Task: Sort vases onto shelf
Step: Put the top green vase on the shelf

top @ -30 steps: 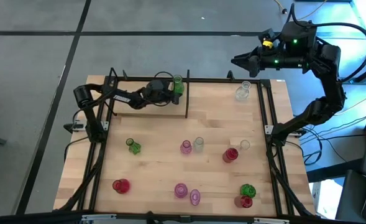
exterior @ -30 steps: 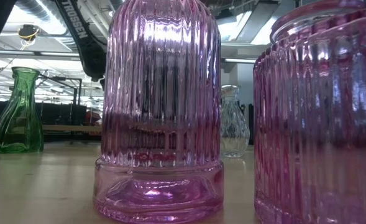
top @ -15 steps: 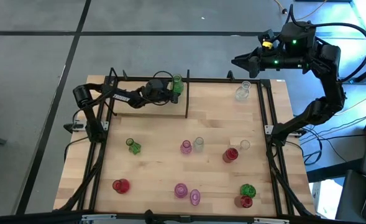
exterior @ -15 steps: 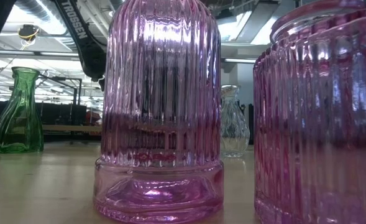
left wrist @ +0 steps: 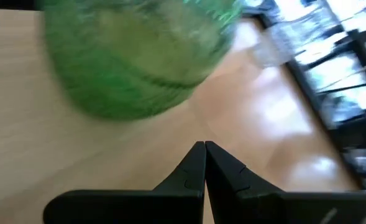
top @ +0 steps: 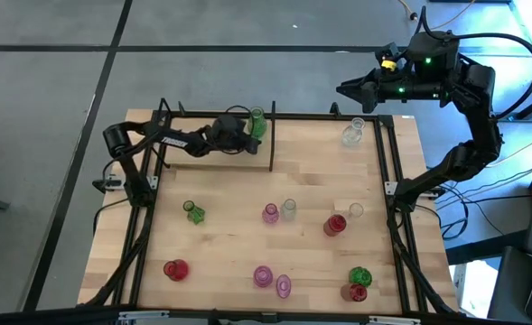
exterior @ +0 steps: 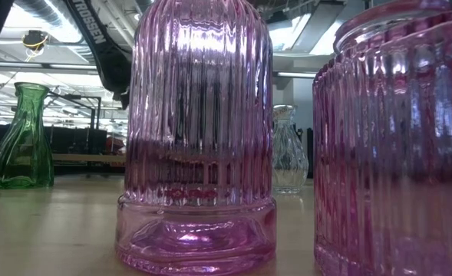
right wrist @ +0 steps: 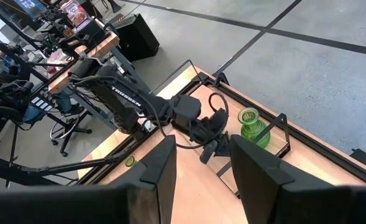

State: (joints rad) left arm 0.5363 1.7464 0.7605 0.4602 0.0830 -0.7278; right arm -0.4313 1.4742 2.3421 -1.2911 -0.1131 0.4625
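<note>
A green vase (top: 258, 122) stands upright on its base at the far right corner of the shelf (top: 202, 152), a light-wood board edged by black rods at the table's far left. My left gripper (top: 247, 135) is shut just short of that green vase (left wrist: 139, 59), with bare wood showing between its fingertips (left wrist: 204, 148) and the glass. My right gripper (top: 342, 88) is open and raised high beyond the table's far right corner, holding nothing. From there it looks down on the green vase (right wrist: 252, 126) and the left gripper (right wrist: 207, 151).
A clear vase (top: 352, 134) stands at the far right. Red, pink, clear and green vases are scattered over the near half of the table, among them a green one (top: 193, 212), a pink one (top: 270, 213) and a red one (top: 334, 224). Black rails line both table sides.
My left arm has shifted slightly and its shut gripper has tipped a little beside the green vase. The vase stays standing on the shelf.
</note>
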